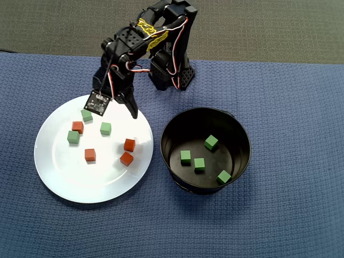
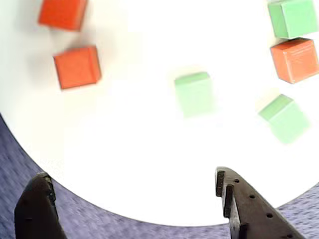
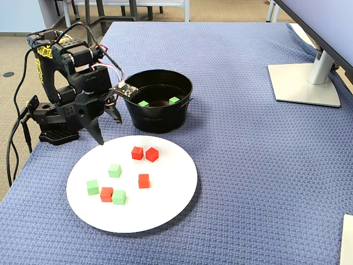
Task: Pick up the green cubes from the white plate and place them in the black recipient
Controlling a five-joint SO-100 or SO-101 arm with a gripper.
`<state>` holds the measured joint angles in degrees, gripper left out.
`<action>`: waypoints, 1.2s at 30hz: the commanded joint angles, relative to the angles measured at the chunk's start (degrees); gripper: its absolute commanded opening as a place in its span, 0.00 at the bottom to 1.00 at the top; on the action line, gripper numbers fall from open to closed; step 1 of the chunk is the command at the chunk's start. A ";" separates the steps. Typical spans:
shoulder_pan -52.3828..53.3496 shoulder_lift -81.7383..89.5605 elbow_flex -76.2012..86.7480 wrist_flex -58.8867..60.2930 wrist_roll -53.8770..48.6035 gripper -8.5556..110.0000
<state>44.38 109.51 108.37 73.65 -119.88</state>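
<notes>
no readable labels anywhere, gripper [image 2: 134,199] hangs spread wide and empty over the white plate [image 1: 64,183], three green cubes [image 1: 105,128] left

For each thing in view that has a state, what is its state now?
end effector: open, empty, above the plate's edge
white plate: holds three green and four red-orange cubes
green cubes on the plate: lying loose, not gripped
red-orange cubes: resting on the plate
black pot: upright, four green cubes inside
green cubes in the pot: resting on its bottom
</notes>
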 commanded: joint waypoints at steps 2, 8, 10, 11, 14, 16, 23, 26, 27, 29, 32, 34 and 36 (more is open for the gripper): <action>1.85 -1.14 -0.88 -0.88 -4.31 0.37; 1.85 -6.50 -0.44 -4.83 -3.96 0.36; 1.58 -8.35 -0.44 -6.06 -3.78 0.34; 1.32 -9.32 -0.35 -6.86 -3.78 0.34; 0.62 -10.72 0.79 -8.88 -3.60 0.35; 0.18 -10.72 1.76 -10.11 -3.60 0.36; -1.14 -12.48 1.23 -12.13 -2.55 0.37; -1.23 -13.54 -0.18 -11.69 -3.78 0.36; -1.14 -13.80 -0.62 -11.43 -4.57 0.37; -0.97 -14.68 -2.20 -10.72 -5.98 0.39; -0.62 -16.35 -4.48 -10.55 -8.00 0.40; -0.79 -17.58 -6.06 -10.63 -8.70 0.40; -1.05 -18.72 -7.29 -10.72 -9.32 0.40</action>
<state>44.21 91.14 106.17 62.67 -127.27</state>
